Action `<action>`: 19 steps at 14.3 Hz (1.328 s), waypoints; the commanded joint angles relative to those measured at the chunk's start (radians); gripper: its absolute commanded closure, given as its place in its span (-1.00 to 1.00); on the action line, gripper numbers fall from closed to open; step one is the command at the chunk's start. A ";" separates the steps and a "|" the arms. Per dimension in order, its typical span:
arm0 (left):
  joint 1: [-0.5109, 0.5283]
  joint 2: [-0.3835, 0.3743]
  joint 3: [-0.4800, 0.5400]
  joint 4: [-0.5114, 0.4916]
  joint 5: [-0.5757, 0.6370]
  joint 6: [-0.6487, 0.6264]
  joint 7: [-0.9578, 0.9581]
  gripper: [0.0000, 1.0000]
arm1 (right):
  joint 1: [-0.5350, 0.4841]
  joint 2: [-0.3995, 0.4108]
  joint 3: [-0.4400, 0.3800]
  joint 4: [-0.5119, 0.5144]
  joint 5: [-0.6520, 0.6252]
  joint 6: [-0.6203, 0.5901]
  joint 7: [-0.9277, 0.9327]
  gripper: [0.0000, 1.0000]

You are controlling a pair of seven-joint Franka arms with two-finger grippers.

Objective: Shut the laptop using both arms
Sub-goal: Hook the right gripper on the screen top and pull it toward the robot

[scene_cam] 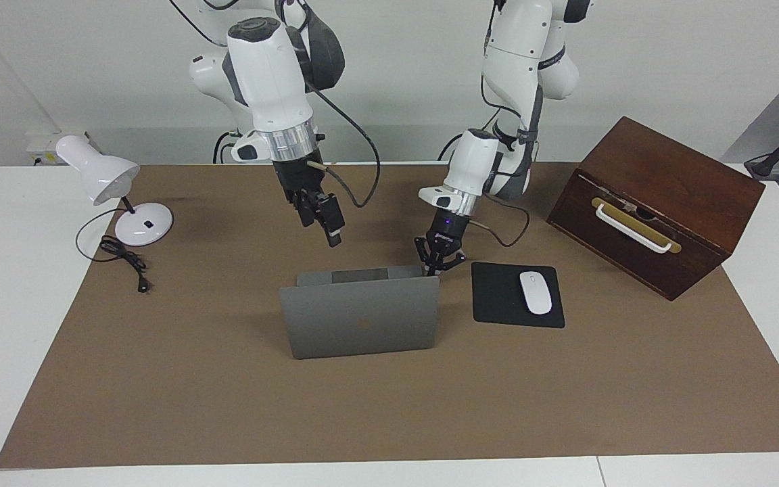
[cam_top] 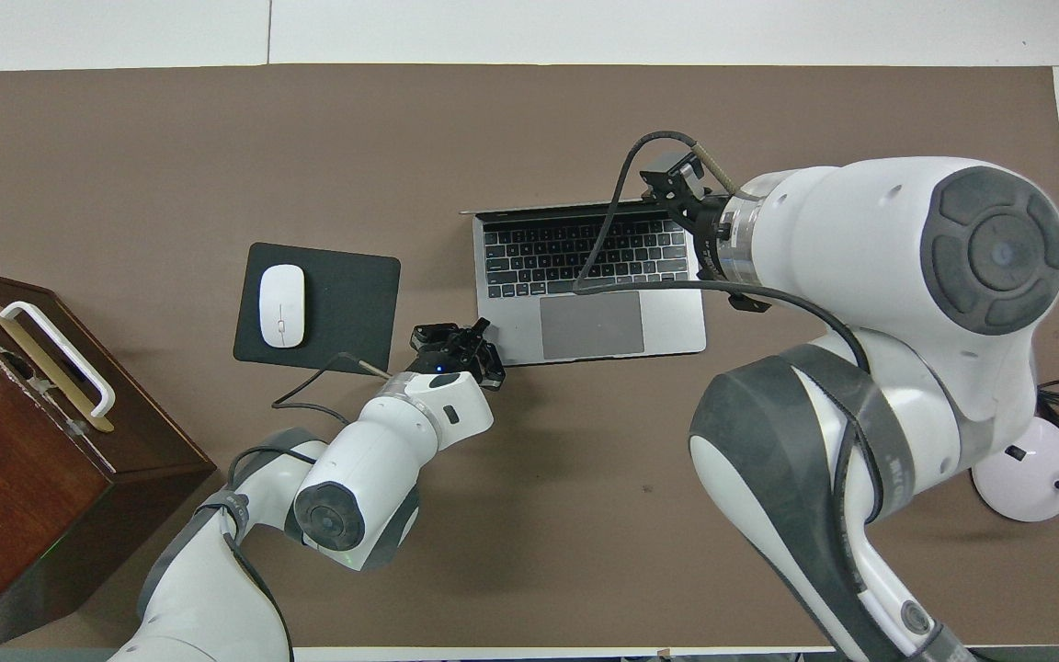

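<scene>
The laptop point(scene_cam: 361, 316) stood open in the middle of the brown mat point(scene_cam: 227, 406), with its lid upright and the logo side turned away from the robots. In the overhead view its keyboard point(cam_top: 585, 253) and trackpad point(cam_top: 592, 324) were visible, the trackpad being nearer to the robots.

The left gripper point(scene_cam: 438, 260) was low, at the corner of the laptop base nearest to the robots on the left arm's end. Its fingers point(cam_top: 483, 354) were spread apart, in a wide position, and they held nothing. From the pictures I cannot tell if they touched the base or were only just beside it.

The right gripper point(scene_cam: 332, 233) hung in the air over the laptop's end that is toward the right arm. It was tilted, and it was clearly above the lid, not touching it. Whether its fingers were open or closed I cannot tell.

Beside the laptop, toward the left arm's end, lay a black mouse pad point(scene_cam: 498, 297) with a white mouse point(scene_cam: 535, 292) on it. Further to that end stood a dark wooden box point(scene_cam: 660, 203) with a white handle point(scene_cam: 629, 230). Toward the right arm's end stood a white desk lamp point(scene_cam: 109, 186), with its black cable point(scene_cam: 126, 260) lying on the mat
</scene>
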 commanded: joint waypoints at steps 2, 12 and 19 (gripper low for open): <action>-0.014 0.003 -0.011 -0.004 -0.005 0.025 -0.035 1.00 | -0.024 -0.023 0.010 -0.040 0.005 0.030 -0.041 -1.00; -0.018 0.003 -0.017 -0.027 -0.005 0.023 -0.044 1.00 | -0.015 0.032 0.010 -0.040 0.007 0.126 -0.018 -1.00; -0.027 0.009 -0.018 -0.029 -0.005 0.022 -0.042 1.00 | 0.029 0.121 0.012 -0.031 0.005 0.296 0.156 -1.00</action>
